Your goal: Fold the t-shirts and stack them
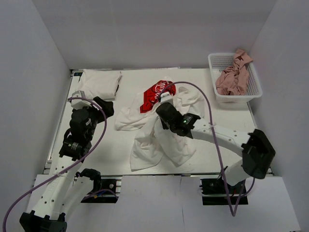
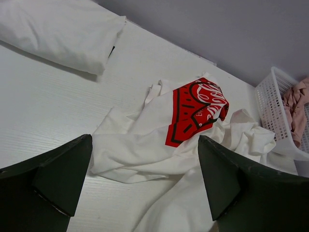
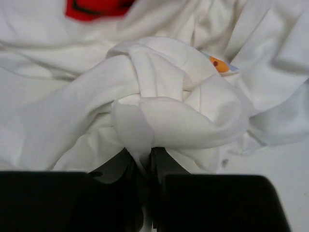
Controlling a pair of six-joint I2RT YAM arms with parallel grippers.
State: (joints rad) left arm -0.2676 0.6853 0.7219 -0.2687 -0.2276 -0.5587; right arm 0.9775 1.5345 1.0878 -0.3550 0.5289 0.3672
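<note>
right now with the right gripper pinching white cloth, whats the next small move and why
Probably lift the right gripper slightly, straight up. Its jaws are shut on a bunched fold of the white t-shirts, which lie tangled in one heap; raising it should pull one shirt free. The left gripper is open, off the cloth.

I see a white basket [image 1: 240, 98] at the table's [image 1: 106, 145] far right corner. Crumpled pink cloth [image 1: 234, 75] fills it, overhanging the rim.

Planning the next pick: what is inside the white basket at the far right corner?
Crumpled pink cloth fills the basket, one end poking above its far rim. Whether anything lies beneath it is hidden.
</note>
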